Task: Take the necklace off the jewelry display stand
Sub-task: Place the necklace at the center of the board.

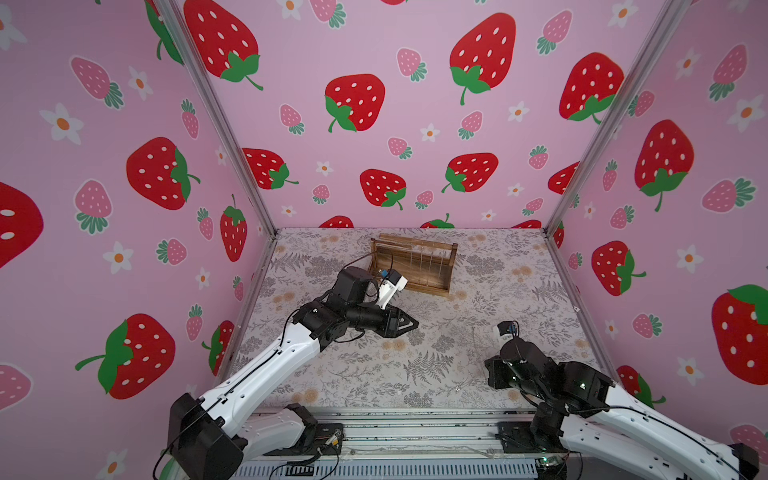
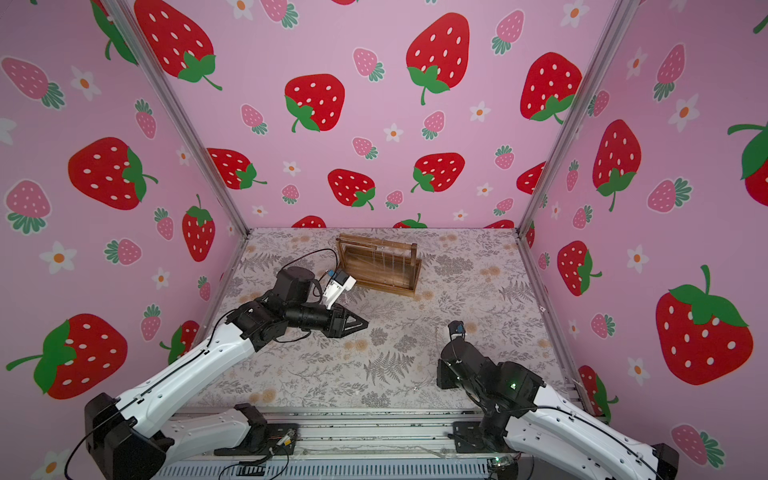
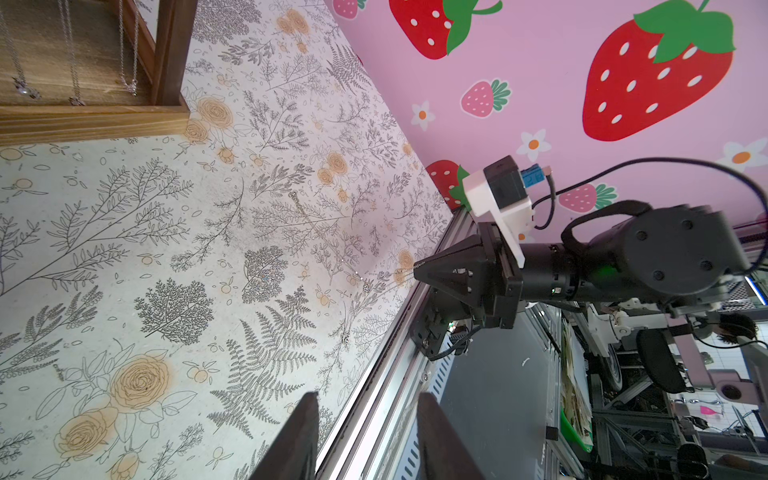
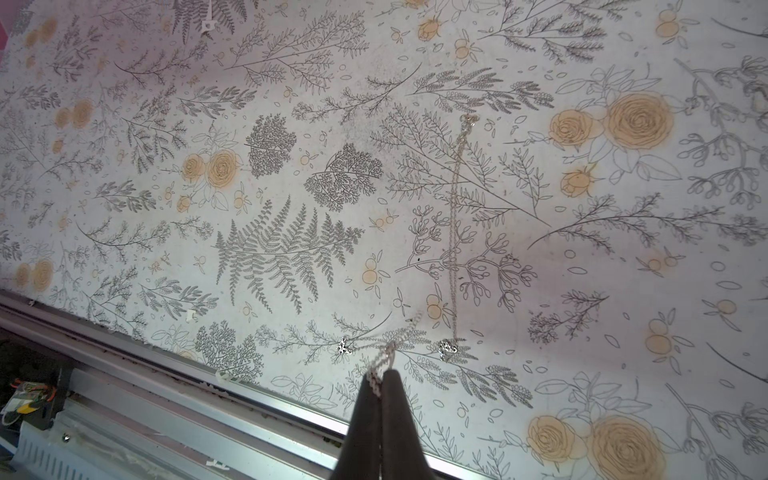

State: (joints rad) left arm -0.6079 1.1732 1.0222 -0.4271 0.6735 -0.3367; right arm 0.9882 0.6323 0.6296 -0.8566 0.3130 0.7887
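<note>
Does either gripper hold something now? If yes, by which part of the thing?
The right gripper pinches a silver necklace by its thin chain, between the fingertips. The left gripper is open and holds nothing.

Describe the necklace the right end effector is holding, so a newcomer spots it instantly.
On the floral tabletop, look near the metal rail at its front edge, where the right end effector is shut. The silver necklace is bunched at its tips, small pendant beside them; the neighbouring necklace lies stretched in one long line.
</note>
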